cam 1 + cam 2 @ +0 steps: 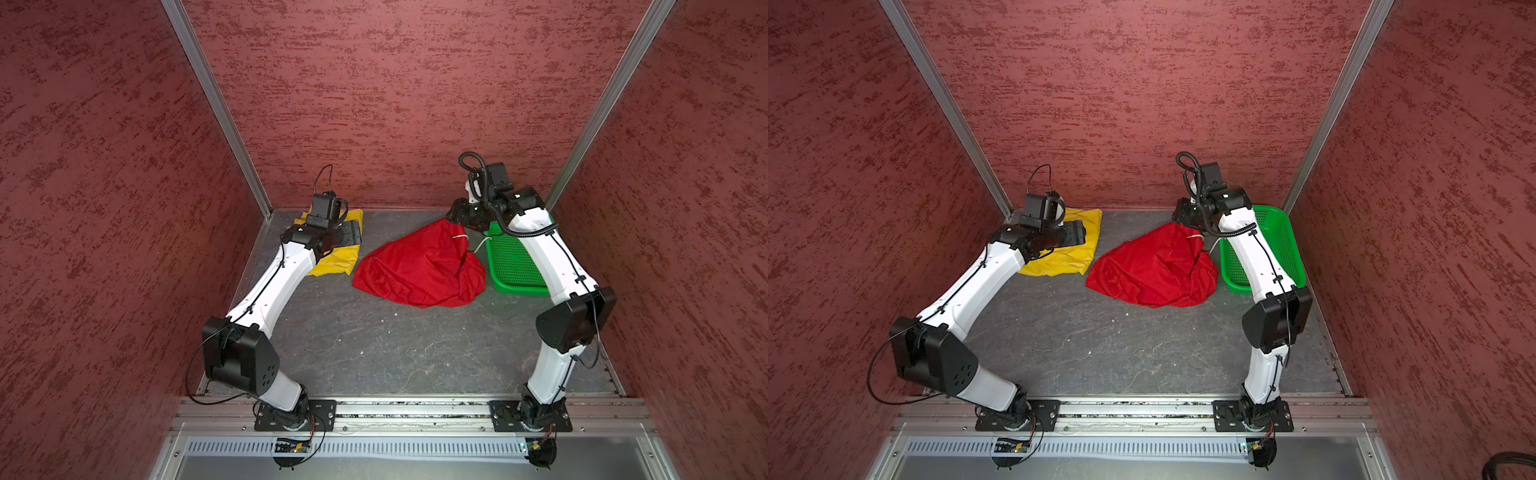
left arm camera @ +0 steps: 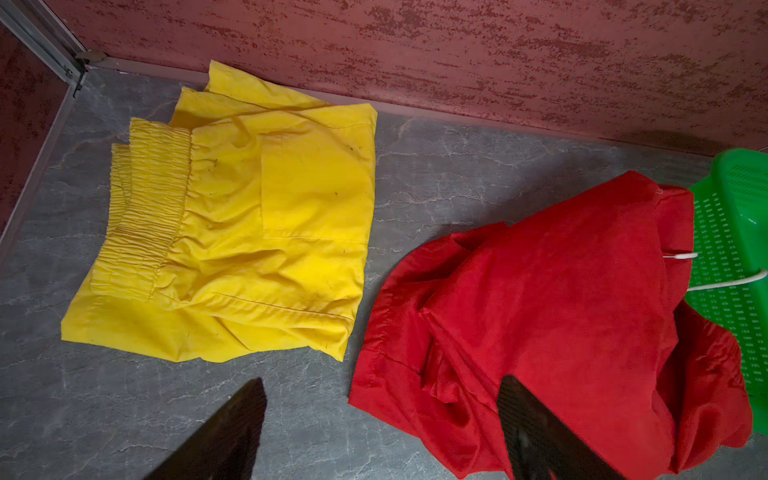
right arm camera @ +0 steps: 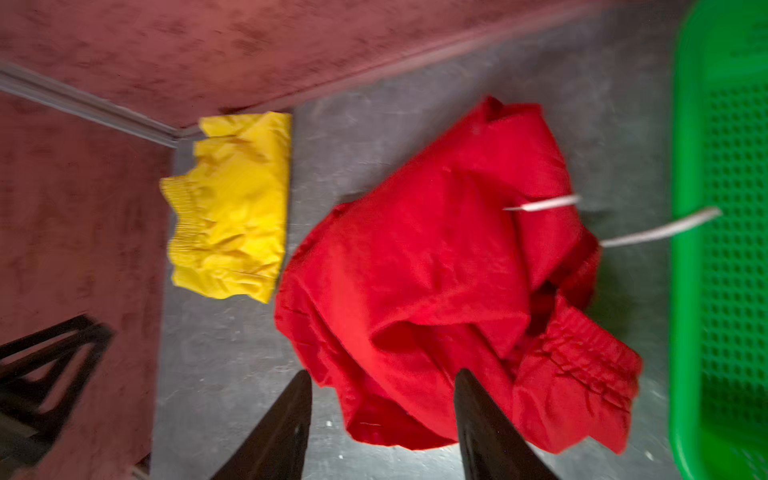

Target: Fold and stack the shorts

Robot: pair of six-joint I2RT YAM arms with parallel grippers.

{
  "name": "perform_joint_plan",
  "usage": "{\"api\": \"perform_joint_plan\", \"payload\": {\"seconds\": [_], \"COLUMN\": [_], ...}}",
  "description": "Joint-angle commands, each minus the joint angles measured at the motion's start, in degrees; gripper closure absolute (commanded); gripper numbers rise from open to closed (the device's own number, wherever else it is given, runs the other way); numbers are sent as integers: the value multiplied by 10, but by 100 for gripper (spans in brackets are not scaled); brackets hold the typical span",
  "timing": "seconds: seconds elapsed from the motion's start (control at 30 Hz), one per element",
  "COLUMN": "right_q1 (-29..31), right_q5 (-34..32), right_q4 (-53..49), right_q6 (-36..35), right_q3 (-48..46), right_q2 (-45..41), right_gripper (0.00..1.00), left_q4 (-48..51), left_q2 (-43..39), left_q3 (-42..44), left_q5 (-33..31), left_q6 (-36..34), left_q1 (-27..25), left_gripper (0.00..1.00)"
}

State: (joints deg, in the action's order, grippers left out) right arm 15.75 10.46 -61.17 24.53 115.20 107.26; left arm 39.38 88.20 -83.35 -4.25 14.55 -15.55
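Beside the basket [image 1: 515, 286], red shorts [image 1: 415, 270] lie heaped, unfolded; past them yellow shorts [image 1: 336, 262] look folded. My left claw [image 2: 381, 381] and right claw [image 3: 383, 373] gape, empty.

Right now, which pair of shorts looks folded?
The yellow shorts: they lie flat in a tidy rectangle by the back wall, while the red shorts sit in a crumpled heap next to the green basket.

Grey marbled tabletop [image 1: 374, 353] — yellow shorts [image 1: 334, 266], red shorts [image 1: 415, 270], green basket [image 1: 515, 266] lie on it.
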Motion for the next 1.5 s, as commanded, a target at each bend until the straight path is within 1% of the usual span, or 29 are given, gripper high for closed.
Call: {"api": "perform_joint_plan", "payload": {"seconds": [0.0,0.13,0.3,0.4,0.47,0.53,0.63,0.77,0.83,0.97,1.03,1.1,1.2,1.27,1.4,1.47], "right_q1": [-5,-5,-18,-46,-63,-78,-100,-129,-129,-120,-118,-115,-102,-99,-99,-99], "right_q5": [-35,8,-20,-8,-2,0,-12,-22,-3,30,50,72,93,93,70,83], "right_q4": [12,88,144,198,235,257,256,218,209,240,283,344,423,450,508,551], "right_q6": [-5,29,76,110,124,124,105,62,42,53,67,99,143,168,223,260], "right_q3": [-56,-172,-299,-390,-431,-451,-453,-413,-381,-349,-352,-366,-374,-366,-366,-366], "right_q2": [-19,-33,-43,-56,-71,-81,-82,-76,-87,-116,-116,-108,-77,-46,8,42], "right_gripper": [43,43,41,41,41,41,39,38,38,37,35,33,32,32,31,31], "left_q4": [-19,-29,-37,-36,-32,-31,-32,-30,-31,-35,-35,-38,-43,-41,-41,-39], "left_q2": [-3,18,70,97,109,116,121,122,121,125,131,135,142,147,152,149], "left_q3": [17,29,21,8,-1,-6,-9,-14,-17,-20,-22,-23,-26,-33,-37,-36], "left_q5": [31,69,116,128,131,131,127,131,137,147,152,165,176,177,183,181], "left_q6": [-1,13,-9,-11,-10,-10,-9,-18,-21,-14,-4,7,11,11,13,12], "left_q1": [-11,-34,-92,-114,-123,-126,-126,-126,-126,-123,-120,-115,-113,-110,-105,-104], "left_gripper": [12,12,12,12,12,12,12,12,12,12,11,11,11,11,11,11]}}
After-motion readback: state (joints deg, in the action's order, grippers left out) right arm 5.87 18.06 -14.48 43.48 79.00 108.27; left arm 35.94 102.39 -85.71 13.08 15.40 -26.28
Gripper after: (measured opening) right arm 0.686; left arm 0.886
